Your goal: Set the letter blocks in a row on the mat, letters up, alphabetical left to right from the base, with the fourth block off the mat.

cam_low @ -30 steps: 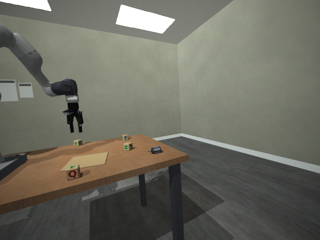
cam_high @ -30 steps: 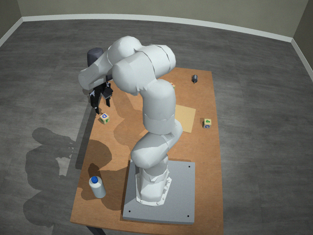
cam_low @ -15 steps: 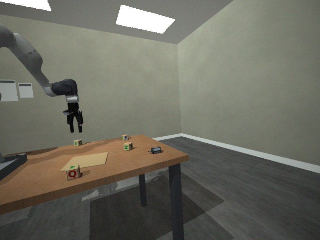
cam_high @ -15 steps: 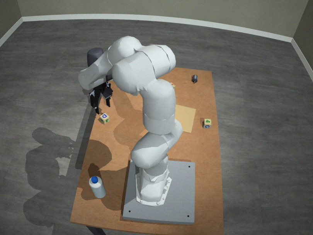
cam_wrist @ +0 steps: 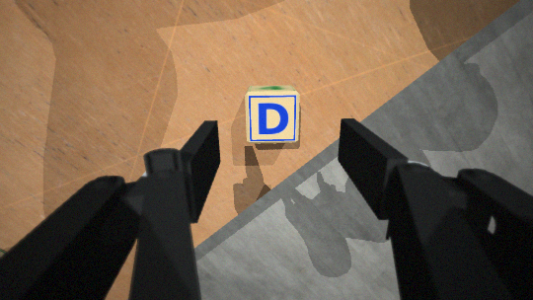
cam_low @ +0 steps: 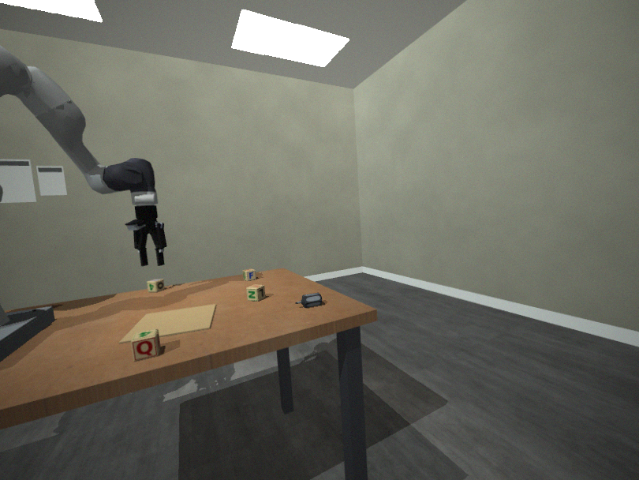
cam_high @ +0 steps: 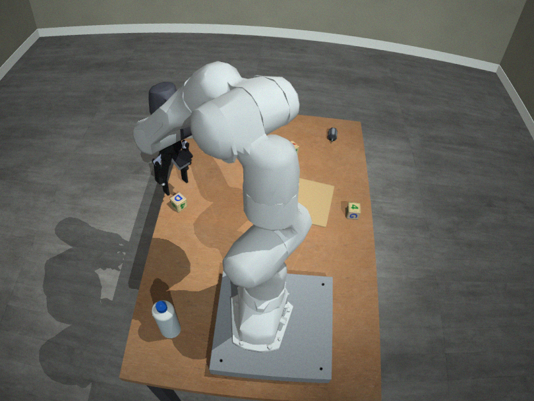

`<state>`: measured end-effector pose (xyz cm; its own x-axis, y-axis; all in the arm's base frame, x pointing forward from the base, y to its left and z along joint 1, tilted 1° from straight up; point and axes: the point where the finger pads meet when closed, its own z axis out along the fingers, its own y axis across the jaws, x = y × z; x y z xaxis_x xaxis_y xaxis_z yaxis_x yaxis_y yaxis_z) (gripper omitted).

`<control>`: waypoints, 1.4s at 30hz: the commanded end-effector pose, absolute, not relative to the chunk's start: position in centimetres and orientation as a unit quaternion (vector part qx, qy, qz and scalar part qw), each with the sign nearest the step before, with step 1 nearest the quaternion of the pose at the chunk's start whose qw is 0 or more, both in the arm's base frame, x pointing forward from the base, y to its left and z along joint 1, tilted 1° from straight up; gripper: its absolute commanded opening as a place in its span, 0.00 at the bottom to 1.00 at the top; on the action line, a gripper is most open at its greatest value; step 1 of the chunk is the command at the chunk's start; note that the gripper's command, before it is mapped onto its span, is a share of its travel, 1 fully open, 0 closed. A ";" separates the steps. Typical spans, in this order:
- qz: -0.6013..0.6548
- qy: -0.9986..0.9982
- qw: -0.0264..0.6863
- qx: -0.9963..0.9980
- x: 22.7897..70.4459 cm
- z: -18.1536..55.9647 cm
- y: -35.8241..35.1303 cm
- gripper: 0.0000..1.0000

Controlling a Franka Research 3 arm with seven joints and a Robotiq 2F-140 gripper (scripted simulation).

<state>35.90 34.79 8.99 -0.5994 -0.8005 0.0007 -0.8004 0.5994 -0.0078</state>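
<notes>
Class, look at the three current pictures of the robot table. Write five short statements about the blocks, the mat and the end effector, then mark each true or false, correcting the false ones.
1. The end effector grips the D block. False: it hangs above the block, partly open, holding nothing.
2. The D block lies near the table edge. True.
3. A block already rests on the mat. False: what shows of the mat is bare, and the blocks in view sit on the table beside it.
4. The block right of the mat shows a 4 on top. True.
5. The bottle lies on its side. False: it stands upright near the robot's base.
</notes>
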 end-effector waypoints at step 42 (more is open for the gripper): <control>-0.006 0.895 0.002 -0.447 36.1 4.2 34.7 0.55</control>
